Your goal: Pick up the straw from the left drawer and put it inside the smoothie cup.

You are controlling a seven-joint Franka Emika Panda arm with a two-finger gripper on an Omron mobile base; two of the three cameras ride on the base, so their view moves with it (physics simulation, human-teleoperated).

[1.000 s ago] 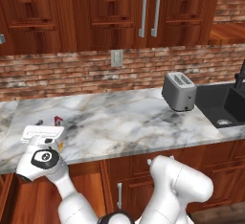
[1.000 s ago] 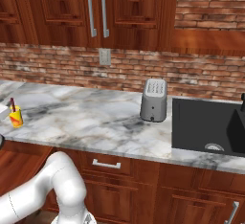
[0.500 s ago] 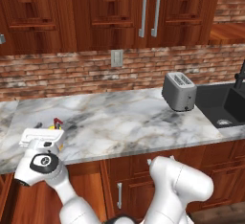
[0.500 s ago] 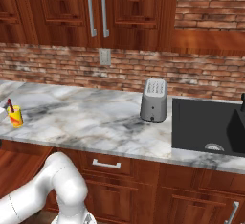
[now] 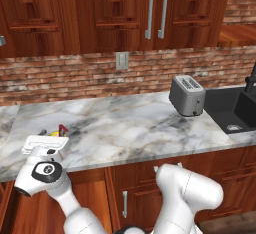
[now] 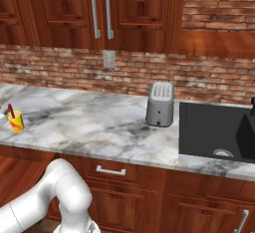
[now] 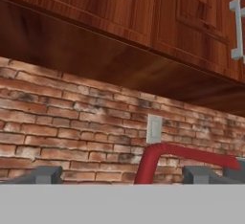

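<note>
The small yellow smoothie cup [image 6: 16, 122] stands on the marble counter near its left front edge. The thin red straw [image 6: 10, 110] sticks up out of it. In the hand view the straw [image 7: 152, 163] rises with its bent end pointing right, between the two dark fingertips of my gripper [image 7: 123, 174], which are spread wide and touch nothing. In the left base view my white hand [image 5: 44, 148] sits just in front of the cup [image 5: 55, 133] and hides most of it. Below the counter edge, the left drawer [image 6: 22, 170] stands pulled out, showing its wood floor.
A silver toaster [image 5: 187, 95] stands at the right of the counter [image 5: 125, 123], beside a dark sink [image 5: 235, 110]. A brick wall with a white outlet [image 7: 154, 128] runs behind, with wooden cabinets above. A narrower drawer with a bar handle [image 6: 110, 170] is shut.
My hand has drifted slightly down and back toward the counter's front edge. The straw stays standing in the cup and the jaws stay wide apart.
</note>
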